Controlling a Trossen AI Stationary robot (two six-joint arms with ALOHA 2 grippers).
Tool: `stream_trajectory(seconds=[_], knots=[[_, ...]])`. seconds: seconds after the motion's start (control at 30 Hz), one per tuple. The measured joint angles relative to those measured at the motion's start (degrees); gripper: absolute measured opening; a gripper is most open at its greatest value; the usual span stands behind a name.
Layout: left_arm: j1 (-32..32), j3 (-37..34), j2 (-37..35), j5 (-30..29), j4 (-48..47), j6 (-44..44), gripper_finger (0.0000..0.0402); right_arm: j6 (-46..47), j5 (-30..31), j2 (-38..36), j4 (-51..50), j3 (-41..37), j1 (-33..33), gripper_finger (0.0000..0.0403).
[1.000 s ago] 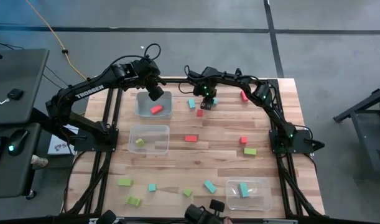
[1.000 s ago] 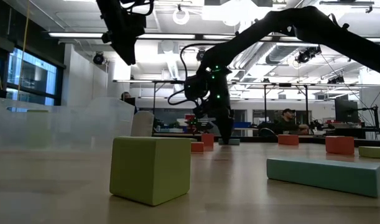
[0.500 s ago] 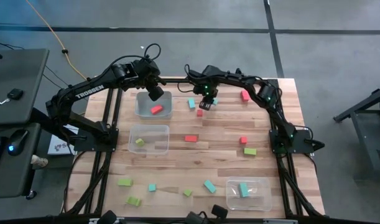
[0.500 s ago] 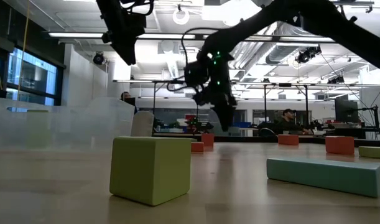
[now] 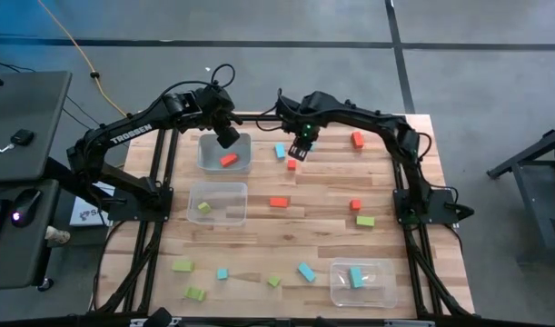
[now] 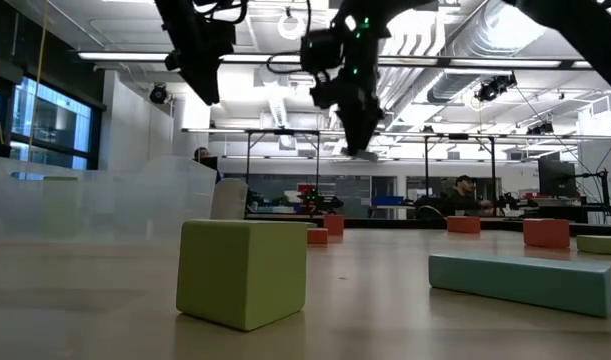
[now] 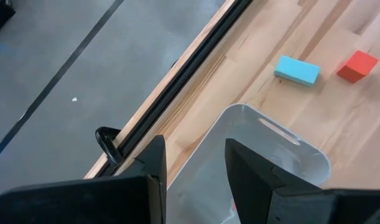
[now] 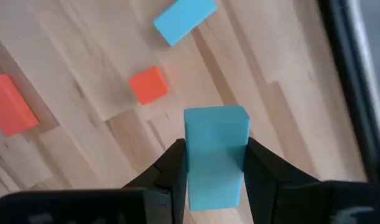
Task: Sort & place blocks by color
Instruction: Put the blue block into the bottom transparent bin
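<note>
Landmark: clear rectangular plastic tub holding a red block [image 5: 225, 153], far-left part of the butcher-block wooden table [image 5: 386, 241]. My left gripper [image 7: 194, 163] hovers above this tub, fingers apart, nothing between them. My right gripper [image 8: 213, 163], just right of the tub and raised clear of the wood, is clamped on a small teal block [image 8: 215, 155]. Its proper destination, I judge, is the teal-holding tub [image 5: 362, 280], diagonally far from the landmark. Carry high, keep the clamp firm, centre over that tub before releasing.

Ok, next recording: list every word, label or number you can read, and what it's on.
"TROSSEN": white letters on the left arm, seen from above.
Papers beside the table: print too small to read.
No readable text on the blocks, tubs or in the room behind.
</note>
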Motion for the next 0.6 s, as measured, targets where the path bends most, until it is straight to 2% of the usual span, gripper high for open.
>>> stream_trajectory(seconds=[0.13, 0.6], knots=[[0.0, 0.0, 0.0, 0.2, 0.0, 0.0, 0.0097, 2.7, 3.7, -2.7, -1.7, 0.0, 1.5, 0.0096], [0.0, 0.0, 0.0, 0.4, 0.0, 0.0, 0.0097, 10.1, 7.3, -3.5, -6.8, 0.0, 8.2, 0.0096]])
